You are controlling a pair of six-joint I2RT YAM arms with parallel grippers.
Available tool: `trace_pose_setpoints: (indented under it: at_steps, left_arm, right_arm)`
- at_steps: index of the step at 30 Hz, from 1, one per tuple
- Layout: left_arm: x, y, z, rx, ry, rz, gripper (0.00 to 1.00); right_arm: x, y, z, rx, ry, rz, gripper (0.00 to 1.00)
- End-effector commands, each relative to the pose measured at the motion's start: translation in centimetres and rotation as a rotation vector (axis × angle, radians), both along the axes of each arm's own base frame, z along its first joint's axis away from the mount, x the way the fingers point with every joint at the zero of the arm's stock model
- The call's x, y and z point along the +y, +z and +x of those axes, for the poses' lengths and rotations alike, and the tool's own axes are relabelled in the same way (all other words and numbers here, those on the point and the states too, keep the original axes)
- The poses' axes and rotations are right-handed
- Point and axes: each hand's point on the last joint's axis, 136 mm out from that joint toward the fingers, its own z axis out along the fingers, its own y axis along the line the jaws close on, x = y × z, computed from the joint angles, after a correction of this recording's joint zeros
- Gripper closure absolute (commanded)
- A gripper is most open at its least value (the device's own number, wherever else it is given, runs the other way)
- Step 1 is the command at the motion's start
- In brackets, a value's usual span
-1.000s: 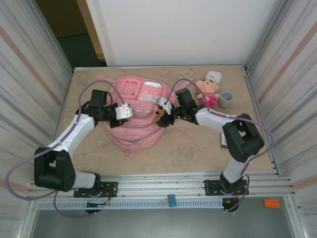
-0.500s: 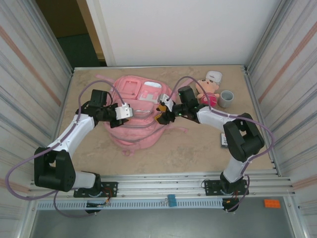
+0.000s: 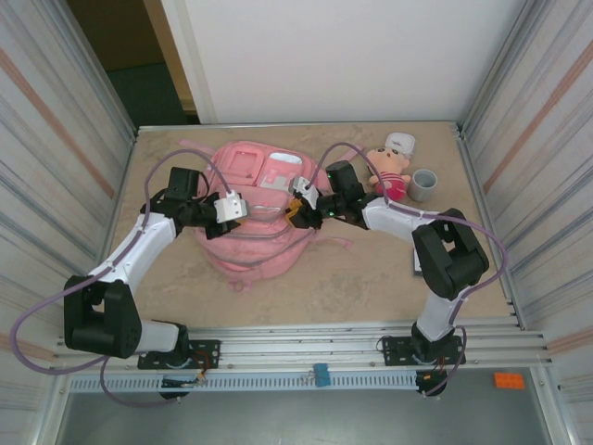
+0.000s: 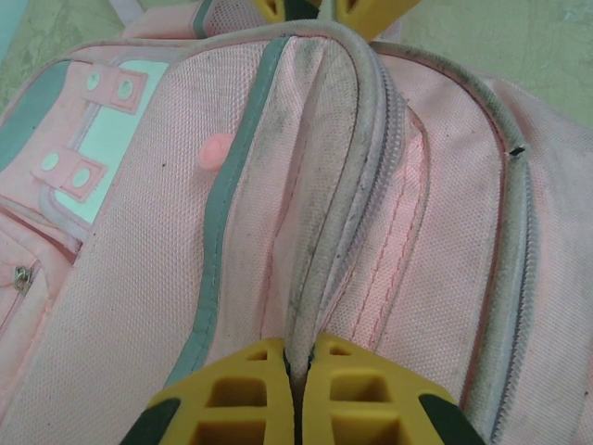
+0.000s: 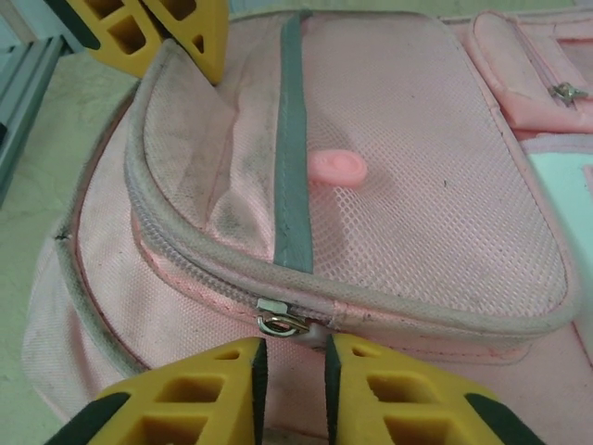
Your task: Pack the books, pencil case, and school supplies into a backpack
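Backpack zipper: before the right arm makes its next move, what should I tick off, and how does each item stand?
1. Left gripper shut on a fold of the backpack along its seam: ok.
2. Right gripper lined up with the zipper pull: ok, the pull sits just ahead of the tips.
3. Right jaws clamped on the pull: not ok, a narrow gap shows between them.
4. Zipper opened: not ok, it is closed along the stretch in the wrist views.
5. Plush doll and grey cup apart from the backpack: ok.
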Motion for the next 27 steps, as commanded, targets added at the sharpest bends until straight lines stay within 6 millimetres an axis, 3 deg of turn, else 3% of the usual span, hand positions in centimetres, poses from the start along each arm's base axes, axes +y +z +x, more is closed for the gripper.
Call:
trace_pose_setpoints:
  at_steps: [1,5,7,11,17,19,24,27]
  left_arm:
    - [-1.7,2.9,-0.9,-0.031,-0.06,-0.126,1.0]
    - [-1.8,3.1,-0.7,-0.03,-0.049,-0.136,1.0]
    - [-1.7,3.2,-0.5,-0.036,-0.039,-0.134,1.0]
    - [-1.9,3.8,-0.8,-0.038,-0.051,-0.152,1.0]
    - [-2.3,4.1,-1.2,-0.032,-0.07,-0.183,1.0]
    - [-2.3,4.2,-1.2,-0.031,-0.07,-0.186,1.0]
    - [-1.7,3.9,-0.4,-0.046,-0.018,-0.15,1.0]
    - [-1.1,3.7,0.3,-0.065,0.028,-0.126,1.0]
  right_arm:
    - [0.4,1.3,-1.3,-0.002,0.026,0.025,0.88]
    - [0.7,1.4,-1.3,0.018,0.032,0.036,0.97]
    - [0.7,1.5,-1.6,0.027,0.038,0.036,0.96]
    - [0.4,1.2,-0.9,0.013,0.02,0.026,0.72]
    - [0.8,0.7,1.2,0.013,-0.02,0.007,0.6]
    - [1.0,0.9,1.3,0.011,-0.02,0.02,0.66]
    - [0.3,1.9,0.5,0.004,-0.028,0.027,0.94]
    - [-0.3,2.5,-0.4,0.014,-0.035,0.023,1.0]
